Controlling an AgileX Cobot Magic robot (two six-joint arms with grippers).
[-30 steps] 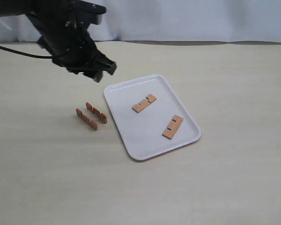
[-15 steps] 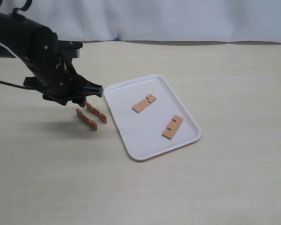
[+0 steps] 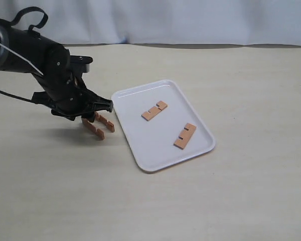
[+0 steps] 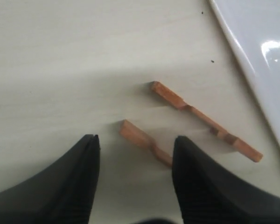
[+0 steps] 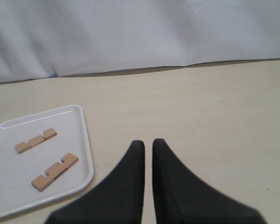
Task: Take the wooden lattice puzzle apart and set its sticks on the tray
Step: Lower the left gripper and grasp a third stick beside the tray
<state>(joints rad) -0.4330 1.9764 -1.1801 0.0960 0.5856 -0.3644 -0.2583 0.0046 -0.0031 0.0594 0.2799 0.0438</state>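
No assembled lattice shows; the puzzle lies as four separate reddish-brown sticks. Two sticks lie flat on the white tray. The other two sticks stand on edge on the table just left of the tray. My left gripper hangs open low over this pair. In the left wrist view the nearer stick lies between the open fingers, and the farther stick lies beyond them. My right gripper is shut on nothing, away from the tray.
The tray's rim runs close beside the farther loose stick. A white curtain backs the beige table. The right arm is outside the exterior view.
The left arm has swung down and leftward from above the tray's far corner. Its open gripper now sits low over the two sticks on the table. The sticks have not moved.
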